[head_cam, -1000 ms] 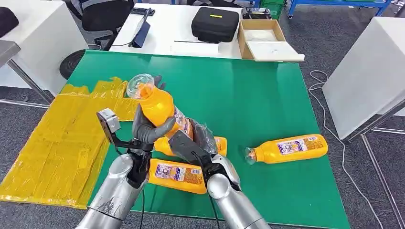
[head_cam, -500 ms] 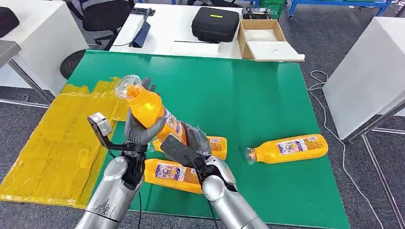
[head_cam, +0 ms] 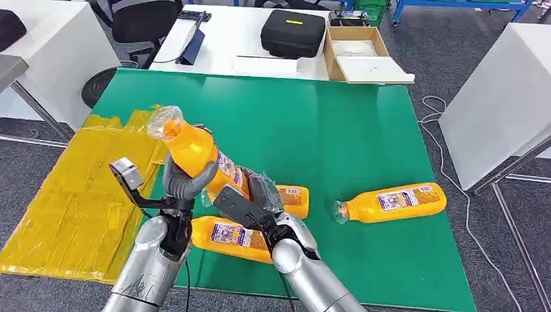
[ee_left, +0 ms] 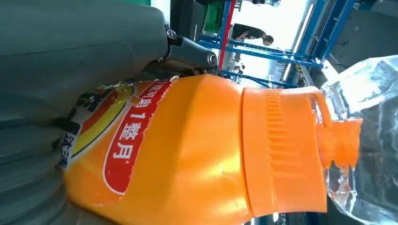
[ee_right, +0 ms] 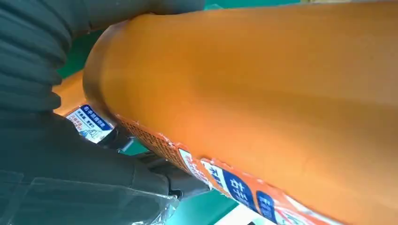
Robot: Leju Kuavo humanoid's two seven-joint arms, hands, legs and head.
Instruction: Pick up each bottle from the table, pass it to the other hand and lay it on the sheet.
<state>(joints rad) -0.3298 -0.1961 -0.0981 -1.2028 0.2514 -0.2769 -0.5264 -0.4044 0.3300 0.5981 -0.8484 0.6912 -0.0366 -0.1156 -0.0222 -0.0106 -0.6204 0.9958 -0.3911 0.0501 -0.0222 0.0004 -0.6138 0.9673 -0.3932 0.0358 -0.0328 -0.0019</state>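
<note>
On the left lies the yellow sheet (head_cam: 78, 208), draped over the edge of the green worktop (head_cam: 338, 136). Next to it the left hand (head_cam: 185, 182) is wrapped round the upper body of an orange bottle (head_cam: 198, 153), which is tilted, cap end toward the sheet. The right hand (head_cam: 260, 195) is closed on the bottle's lower end, so both grip it at once. For a clean handover, the left should be firm before the right lets go, I judge. Three more bottles (head_cam: 390, 203) lie on the worktop, one of them well apart to the right.
</note>
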